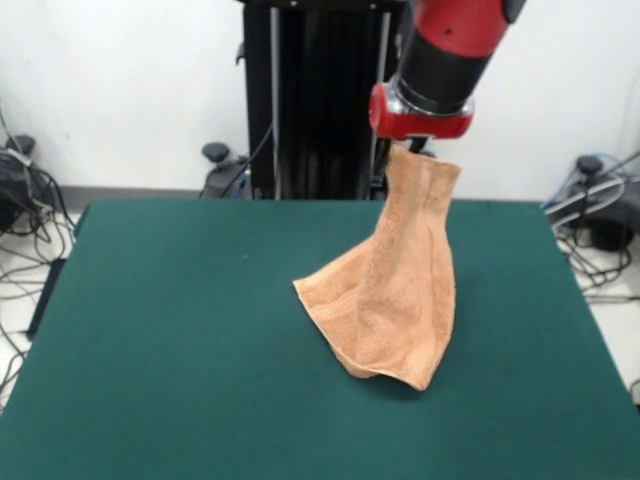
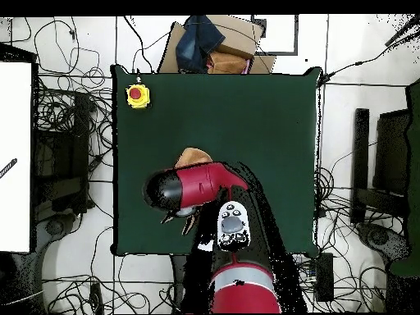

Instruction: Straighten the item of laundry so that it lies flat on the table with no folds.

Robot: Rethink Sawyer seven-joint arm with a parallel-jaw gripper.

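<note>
The hand pinches the towel's top corner, its lower folds resting on the desk toward 7 o'clock.

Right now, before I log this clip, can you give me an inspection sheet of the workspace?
Surface: dark green matte tabletop, flat.
Job's thing: peach-orange terry towel lifted by its top end, lower end bunched on the table, not flat.
Clutter: yellow box with red button at a table corner.
Gripper: black fingers below the red wrist; closed on the towel top.
Cables: tangled on the floor around the table.
Surroundings: white wall, black pedestal, cardboard box beyond the table edge.
</note>
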